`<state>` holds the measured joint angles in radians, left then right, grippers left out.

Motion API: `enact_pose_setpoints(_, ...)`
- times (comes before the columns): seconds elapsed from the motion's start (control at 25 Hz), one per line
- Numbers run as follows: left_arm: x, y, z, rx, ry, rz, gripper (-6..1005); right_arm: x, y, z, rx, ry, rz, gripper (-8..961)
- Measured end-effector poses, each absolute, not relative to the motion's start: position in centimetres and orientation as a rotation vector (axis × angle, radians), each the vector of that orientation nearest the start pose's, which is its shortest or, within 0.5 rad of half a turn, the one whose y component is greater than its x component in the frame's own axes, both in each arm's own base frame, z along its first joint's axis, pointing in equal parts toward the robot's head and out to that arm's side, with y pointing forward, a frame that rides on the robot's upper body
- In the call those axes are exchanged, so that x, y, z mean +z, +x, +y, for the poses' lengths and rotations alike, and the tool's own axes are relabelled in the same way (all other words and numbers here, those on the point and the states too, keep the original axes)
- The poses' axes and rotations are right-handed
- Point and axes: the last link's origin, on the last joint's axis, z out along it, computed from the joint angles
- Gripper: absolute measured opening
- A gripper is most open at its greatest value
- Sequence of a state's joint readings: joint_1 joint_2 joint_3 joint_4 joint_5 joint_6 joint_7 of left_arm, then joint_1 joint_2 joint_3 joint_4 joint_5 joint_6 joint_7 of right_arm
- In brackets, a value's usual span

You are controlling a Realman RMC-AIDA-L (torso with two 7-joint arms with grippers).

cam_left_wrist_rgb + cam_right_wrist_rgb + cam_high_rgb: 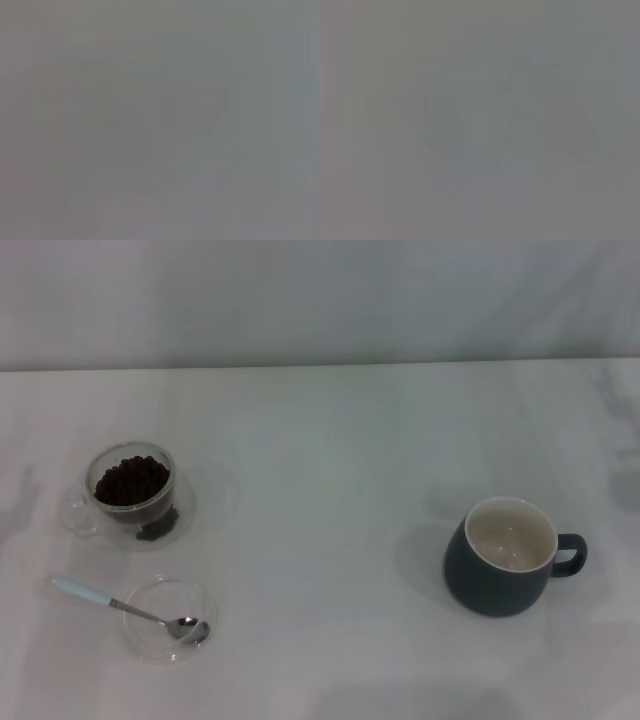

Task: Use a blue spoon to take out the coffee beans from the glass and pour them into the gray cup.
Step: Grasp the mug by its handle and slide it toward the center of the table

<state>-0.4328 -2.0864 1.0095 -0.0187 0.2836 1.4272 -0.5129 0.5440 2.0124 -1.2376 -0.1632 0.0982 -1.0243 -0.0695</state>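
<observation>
Lower left of the frame: the spoon (128, 607) rests with its bowl in a shallow dish (167, 618), handle out, seemingly for easy grasping. Right of center: the cup (508, 558), empty. Upper left: the glass (130, 492) holds beans (131, 480). Neither gripper is in view, so their state cannot be told.

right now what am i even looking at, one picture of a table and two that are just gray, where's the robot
The table picture comes from a camera on the robot's head, looking down at a white table. Neither arm nor gripper shows there. The two gray pictures come from its wrist cameras and show nothing recognisable. On the robot's left stands a clear glass cup full of dark coffee beans. Nearer the robot, a teaspoon with a pale blue handle rests across a shallow clear dish. On its right sits a dark blue-gray mug, empty. Nothing is held.
</observation>
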Motion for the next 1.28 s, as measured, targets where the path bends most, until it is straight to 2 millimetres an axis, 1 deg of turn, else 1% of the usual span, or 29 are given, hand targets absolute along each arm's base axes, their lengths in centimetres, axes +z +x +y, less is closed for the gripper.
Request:
enact_pose_setpoints(0.12, 3.2, -34.6, 30.9, -0.987, -1.35, -0.64, 876, 7.0, 34.4, 38.3, 0.448, -1.395, 0.354, 821)
enact_pose_setpoints(0.28, 3.3, -34.2, 31.5, -0.949, -1.363, -0.592, 876, 6.1, 34.7, 37.1, 0.491, -1.417, 0.375, 821)
enact_pose_setpoints(0.44, 3.4, -33.9, 32.4, -0.907, -1.382, -0.56, 875, 5.6, 35.9, 34.6, 0.603, -1.432, 0.467, 822)
enact_pose_setpoints(0.56, 3.5, -34.1, 32.2, -0.895, -1.381, -0.551, 875, 5.4, 36.1, 32.5, 0.695, -1.451, 0.471, 821)
enact_pose_setpoints(0.84, 4.1, -35.9, 30.1, -0.857, -1.351, -0.559, 875, 4.7, 36.0, 26.7, 0.836, -1.558, 0.388, 816)
enact_pose_setpoints(0.92, 4.3, -36.5, 29.3, -0.839, -1.341, -0.567, 875, 4.3, 36.1, 25.4, 0.852, -1.596, 0.383, 814)
enact_pose_setpoints(1.16, 5.4, -38.4, 26.7, -0.796, -1.295, -0.571, 876, 2.9, 36.3, 23.1, 0.885, -1.699, 0.437, 811)
enact_pose_setpoints(1.2, 5.4, -38.4, 26.7, -0.796, -1.295, -0.571, 876, 2.7, 36.2, 22.8, 0.893, -1.714, 0.442, 811)
enact_pose_setpoints(1.24, 6.0, -39.0, 25.8, -0.787, -1.275, -0.573, 876, 2.6, 36.3, 22.5, 0.895, -1.73, 0.448, 811)
enact_pose_setpoints(1.28, 6.1, -39.2, 25.7, -0.786, -1.271, -0.572, 876, 2.5, 36.4, 22.2, 0.898, -1.739, 0.451, 811)
